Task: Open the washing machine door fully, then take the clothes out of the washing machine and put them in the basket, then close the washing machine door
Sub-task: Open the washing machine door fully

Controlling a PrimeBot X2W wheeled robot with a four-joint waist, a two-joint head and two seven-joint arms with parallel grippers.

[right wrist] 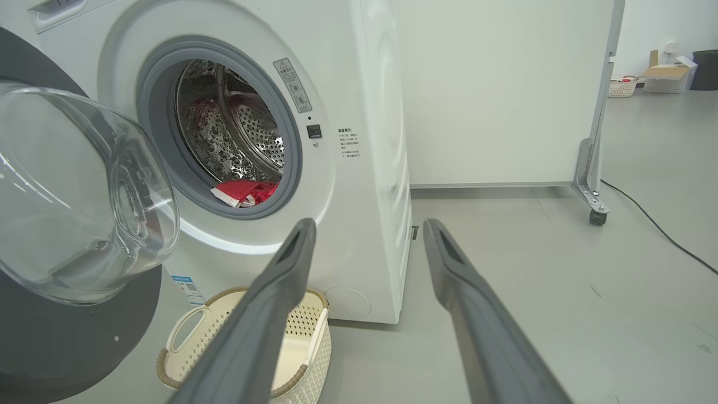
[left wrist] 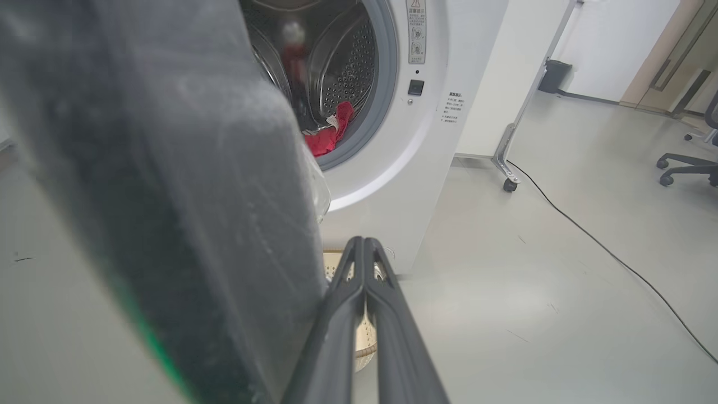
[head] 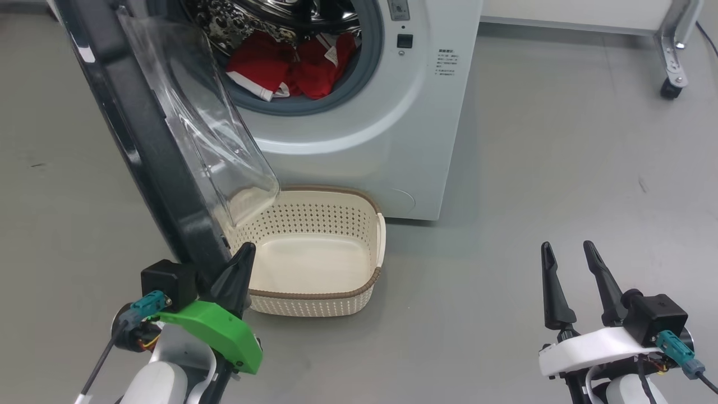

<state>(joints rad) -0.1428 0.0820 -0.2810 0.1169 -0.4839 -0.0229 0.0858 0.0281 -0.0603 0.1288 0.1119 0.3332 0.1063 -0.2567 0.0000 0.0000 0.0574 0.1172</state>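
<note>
Head view, nearest first: left gripper (head: 244, 252) low at our left, its two dark fingers pressed together with nothing between them, tip just beside the lower edge of the washing machine door (head: 143, 140); contact we cannot confirm. Right gripper (head: 567, 249) low at our right over bare floor (head: 561, 168), fingers spread wide, empty, well apart from everything. Next out, the basket (head: 314, 217) sits empty just in front of the washing machine (head: 404, 140), with the door's clear glass bowl (head: 207, 129) hanging over its left rear corner. The door stands swung out, roughly edge-on to us; we judge it not fully open yet. Farthest, the clothes (head: 291, 67) lie in a red heap with white trim at the bottom of the steel drum (head: 235, 22), reaching the grey rubber ring (head: 370, 45). Risks, as we judge them: shut fingers pushing on a glossy rim may skid off, letting the door drift back toward the mouth; the overhanging bowl may catch a garment on its way down and spill it onto the floor; the basket looks light, and a brush from an arm would shove it. Writing: a small block of printed lines (head: 447, 62) right of the mouth, too small to read; right wrist view adds a warning sticker (right wrist: 291, 84) with a triangle and a blue label (right wrist: 184, 283) with a square code, text illegible. We can read no brand name.
</note>
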